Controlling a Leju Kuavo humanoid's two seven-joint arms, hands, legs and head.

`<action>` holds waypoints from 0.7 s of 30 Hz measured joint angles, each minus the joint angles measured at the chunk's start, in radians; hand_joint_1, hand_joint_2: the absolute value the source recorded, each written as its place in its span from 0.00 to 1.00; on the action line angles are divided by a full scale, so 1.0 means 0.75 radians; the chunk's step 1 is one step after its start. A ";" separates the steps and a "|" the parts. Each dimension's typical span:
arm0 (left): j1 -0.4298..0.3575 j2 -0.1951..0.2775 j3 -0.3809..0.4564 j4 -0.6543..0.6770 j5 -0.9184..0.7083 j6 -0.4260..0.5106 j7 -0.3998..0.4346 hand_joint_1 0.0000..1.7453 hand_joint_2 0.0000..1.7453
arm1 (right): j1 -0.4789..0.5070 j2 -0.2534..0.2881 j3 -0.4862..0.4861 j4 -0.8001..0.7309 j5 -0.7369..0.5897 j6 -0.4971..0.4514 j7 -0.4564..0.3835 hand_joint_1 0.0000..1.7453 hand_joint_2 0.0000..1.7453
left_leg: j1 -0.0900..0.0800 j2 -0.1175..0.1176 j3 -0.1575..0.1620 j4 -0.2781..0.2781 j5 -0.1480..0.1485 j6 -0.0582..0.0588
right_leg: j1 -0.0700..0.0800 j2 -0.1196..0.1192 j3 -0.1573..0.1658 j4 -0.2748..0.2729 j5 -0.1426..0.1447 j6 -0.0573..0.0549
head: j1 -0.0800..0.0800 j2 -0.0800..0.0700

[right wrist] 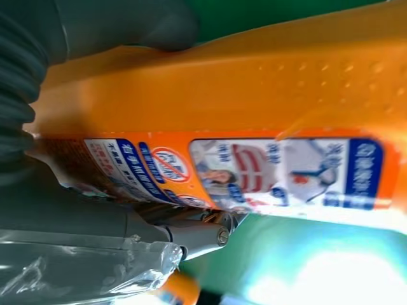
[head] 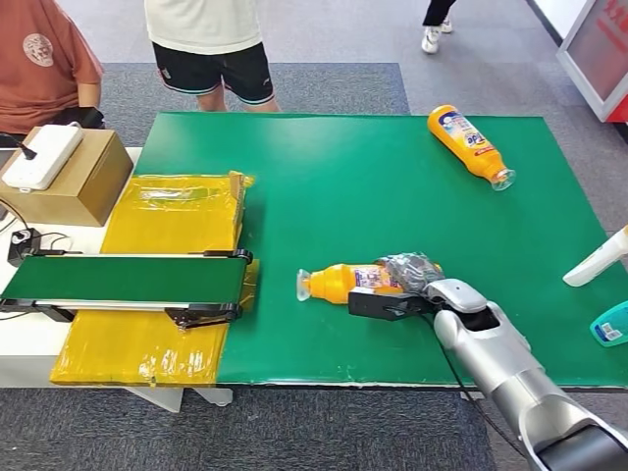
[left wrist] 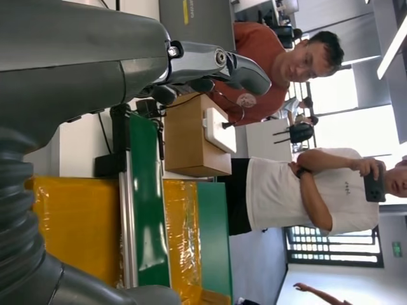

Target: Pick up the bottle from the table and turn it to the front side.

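An orange bottle point(head: 337, 283) lies on its side on the green table point(head: 355, 196), its clear cap toward the conveyor. My right hand point(head: 396, 287) has closed around the bottle's body from the near side. In the right wrist view the bottle's printed label point(right wrist: 240, 168) faces the camera, with my thumb point(right wrist: 124, 25) on one side and a finger point(right wrist: 192, 236) on the other. Plastic film covers part of that hand. My left hand point(left wrist: 201, 63) hangs off to the left of the table with its fingers apart and nothing in them.
A second orange bottle point(head: 470, 145) lies at the table's far right. A white bottle point(head: 596, 260) and a teal object point(head: 611, 326) sit at the right edge. A small green conveyor point(head: 126, 280), yellow-wrapped boxes point(head: 174, 211) and a cardboard box point(head: 74, 177) stand left. People stand behind the table.
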 joint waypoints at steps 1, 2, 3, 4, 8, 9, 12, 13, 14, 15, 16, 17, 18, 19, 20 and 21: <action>0.000 0.005 -0.012 0.001 -0.005 0.012 -0.007 0.00 1.00 | 0.001 0.002 -0.010 -0.008 -0.097 0.022 -0.031 1.00 1.00 | 0.000 0.000 0.000 0.000 0.000 0.000 | 0.000 0.000 0.000 0.000 0.000 0.000 | 0.000 0.000; 0.001 0.014 -0.028 0.003 -0.013 0.034 -0.019 0.00 1.00 | 0.002 0.005 -0.021 -0.019 -0.202 0.043 -0.061 1.00 1.00 | 0.000 0.000 0.000 0.000 0.000 0.000 | 0.000 0.000 0.000 0.000 0.000 0.000 | 0.000 0.000; 0.001 0.027 -0.049 0.005 -0.023 0.064 -0.036 0.00 1.00 | 0.003 0.008 -0.033 -0.032 -0.306 0.061 -0.088 1.00 1.00 | 0.000 0.000 0.000 0.000 0.000 0.000 | 0.000 0.000 0.000 0.000 0.000 0.000 | 0.000 0.000; 0.002 0.042 -0.077 0.009 -0.035 0.104 -0.054 0.00 1.00 | 0.003 0.012 -0.043 -0.045 -0.403 0.075 -0.107 1.00 1.00 | 0.000 0.000 0.000 0.000 0.000 0.000 | 0.000 0.000 0.000 0.000 0.000 0.000 | 0.000 0.000; 0.006 0.103 -0.207 0.032 -0.044 0.247 -0.101 0.00 1.00 | 0.001 0.037 -0.069 -0.090 -0.648 0.094 -0.137 1.00 1.00 | 0.000 0.000 0.000 0.000 0.001 -0.001 | 0.000 0.000 0.000 0.000 0.000 0.000 | 0.000 0.000; 0.008 0.118 -0.237 0.039 -0.037 0.274 -0.106 0.00 1.00 | 0.001 0.046 -0.075 -0.099 -0.687 0.093 -0.141 1.00 1.00 | 0.000 0.000 0.000 0.000 0.001 -0.001 | 0.000 0.000 0.000 0.000 0.000 0.000 | 0.000 0.000; 0.013 0.161 -0.324 0.057 -0.020 0.343 -0.121 0.00 1.00 | -0.003 0.071 -0.089 -0.120 -0.775 0.089 -0.145 1.00 1.00 | 0.000 0.000 0.000 0.000 0.001 -0.001 | 0.000 0.000 0.000 0.000 0.000 0.000 | 0.000 0.000; 0.014 0.173 -0.349 0.062 -0.015 0.358 -0.125 0.00 1.00 | -0.005 0.079 -0.091 -0.126 -0.795 0.088 -0.147 1.00 1.00 | 0.000 0.000 0.000 0.000 0.001 -0.001 | 0.000 0.000 0.000 0.000 0.000 0.000 | 0.000 0.000; 0.015 0.185 -0.372 0.069 -0.010 0.373 -0.129 0.00 1.00 | -0.007 0.088 -0.094 -0.130 -0.818 0.088 -0.151 1.00 1.00 | 0.000 0.000 0.000 0.000 0.001 -0.001 | 0.000 0.000 0.000 0.000 0.000 0.000 | 0.000 0.000; 0.014 0.198 -0.397 0.076 -0.007 0.391 -0.136 0.00 1.00 | -0.010 0.099 -0.097 -0.134 -0.844 0.088 -0.158 1.00 1.00 | 0.000 0.000 0.000 0.000 0.001 -0.001 | 0.000 0.000 0.000 0.000 0.000 0.000 | 0.000 0.000; 0.010 0.211 -0.422 0.086 -0.004 0.413 -0.143 0.00 1.00 | -0.015 0.110 -0.100 -0.136 -0.872 0.088 -0.167 1.00 1.00 | 0.000 0.000 0.000 0.000 0.001 -0.001 | 0.000 0.000 0.000 0.000 0.000 0.000 | 0.000 0.000; 0.002 0.226 -0.450 0.098 -0.001 0.440 -0.151 0.00 1.00 | -0.022 0.124 -0.105 -0.137 -0.904 0.088 -0.177 1.00 1.00 | 0.000 0.000 0.000 0.000 0.001 -0.001 | 0.000 0.000 -0.001 0.000 0.000 0.000 | 0.000 0.000; -0.013 0.241 -0.479 0.112 0.003 0.471 -0.158 0.00 1.00 | -0.031 0.139 -0.111 -0.137 -0.936 0.089 -0.186 1.00 1.00 | 0.000 0.000 0.000 0.000 0.001 -0.001 | 0.000 0.000 -0.001 0.000 0.000 0.000 | 0.000 0.000; -0.035 0.259 -0.513 0.132 0.010 0.505 -0.164 0.00 1.00 | -0.042 0.159 -0.116 -0.139 -0.971 0.091 -0.195 1.00 1.00 | 0.000 0.000 0.000 0.000 0.001 -0.001 | 0.000 0.000 -0.001 0.000 0.001 0.000 | 0.000 0.000; -0.063 0.277 -0.548 0.156 0.018 0.536 -0.169 0.00 1.00 | -0.053 0.181 -0.121 -0.140 -1.005 0.092 -0.203 1.00 1.00 | 0.000 0.000 0.000 0.000 0.002 -0.001 | 0.000 0.000 -0.001 0.000 0.001 -0.001 | 0.000 0.000; -0.094 0.295 -0.586 0.184 0.026 0.561 -0.173 0.00 1.00 | -0.066 0.205 -0.125 -0.141 -1.034 0.095 -0.211 1.00 1.00 | 0.000 0.000 0.000 0.000 0.003 -0.002 | 0.000 0.000 -0.001 0.001 0.001 -0.001 | 0.000 0.000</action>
